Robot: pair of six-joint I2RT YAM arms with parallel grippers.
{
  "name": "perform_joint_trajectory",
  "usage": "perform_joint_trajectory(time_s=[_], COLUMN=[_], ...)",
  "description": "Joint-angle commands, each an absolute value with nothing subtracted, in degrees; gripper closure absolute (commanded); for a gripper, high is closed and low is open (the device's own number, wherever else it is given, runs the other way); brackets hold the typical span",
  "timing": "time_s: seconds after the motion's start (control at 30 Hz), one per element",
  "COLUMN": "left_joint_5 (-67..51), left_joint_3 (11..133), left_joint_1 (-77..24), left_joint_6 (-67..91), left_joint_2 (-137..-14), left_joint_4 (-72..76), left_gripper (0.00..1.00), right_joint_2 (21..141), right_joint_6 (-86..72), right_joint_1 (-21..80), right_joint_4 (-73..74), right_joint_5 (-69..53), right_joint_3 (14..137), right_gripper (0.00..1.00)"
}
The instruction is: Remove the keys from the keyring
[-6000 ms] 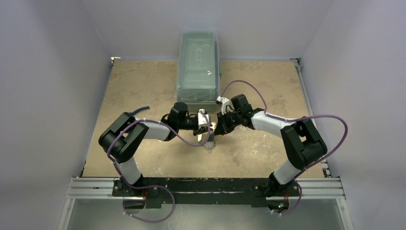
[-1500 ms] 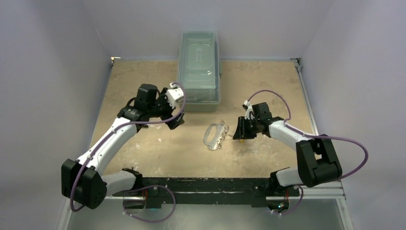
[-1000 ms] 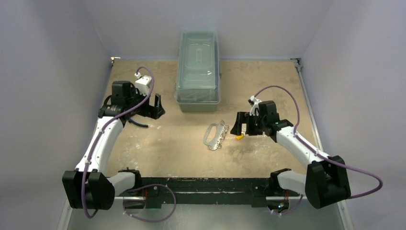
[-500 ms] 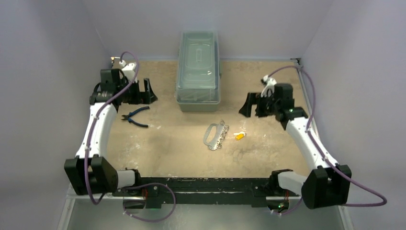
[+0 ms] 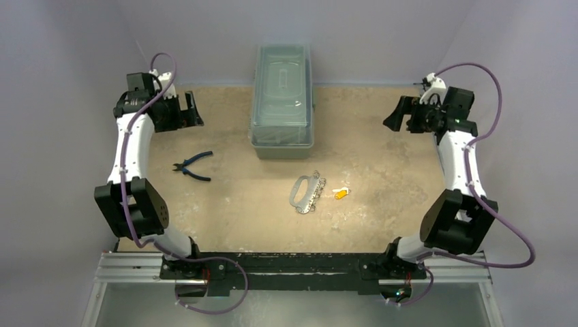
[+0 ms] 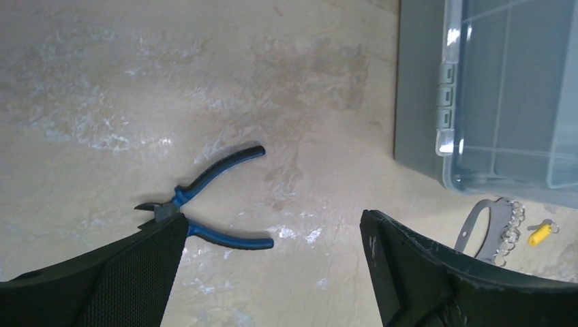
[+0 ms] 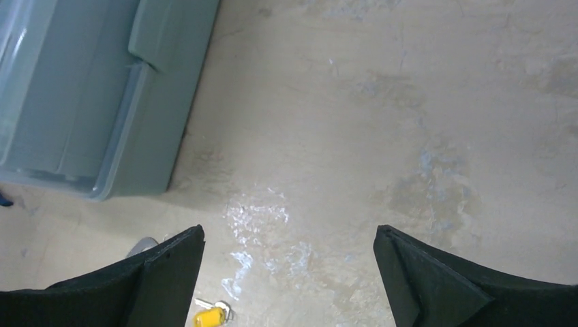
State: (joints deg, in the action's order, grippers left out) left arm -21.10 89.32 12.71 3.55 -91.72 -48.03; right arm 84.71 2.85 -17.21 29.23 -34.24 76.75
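The keyring [image 5: 300, 191], a silvery oval loop, lies flat mid-table with several small silvery rings along its right side. One yellow-headed key [image 5: 341, 193] lies apart, just right of them. The left wrist view catches the keyring [image 6: 477, 228], its small rings and the yellow-headed key [image 6: 538, 234] at lower right. The right wrist view shows the yellow-headed key [image 7: 210, 317] at the bottom edge. My left gripper [image 5: 187, 109] [image 6: 272, 216] hangs open over the far left corner. My right gripper [image 5: 395, 114] [image 7: 290, 229] hangs open over the far right corner. Both hold nothing.
Blue-handled pliers [image 5: 192, 165] [image 6: 218, 235] lie on the table left of centre. A lidded translucent grey box [image 5: 283, 102] [image 6: 504, 88] [image 7: 88, 95] stands at the back middle. Grey walls close in the table on three sides.
Both arms have pulled back from the table's middle to the far corners, grippers now open. The pliers and the yellow-headed key, earlier partly hidden by the arms, now lie uncovered on the table.
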Motion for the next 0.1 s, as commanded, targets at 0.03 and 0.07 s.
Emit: perform_joint_trajectory(time_s=[0.03,0.07], left_joint_5=[-14.6,-14.2], left_joint_3=[86.6,86.6], left_joint_1=[12.6,12.6], left_joint_6=[3.0,2.9], left_joint_2=[-88.7,-88.6], left_joint_4=[-47.8,-47.7], left_gripper=[0.01,0.01], right_joint_2=[81.4,81.3], right_joint_6=[6.3,6.2], right_joint_1=[-17.0,-17.0], right_joint_4=[30.2,30.1], right_joint_5=[-37.1,-37.2], right_joint_3=[73.1,72.9], right_gripper=[0.01,0.01])
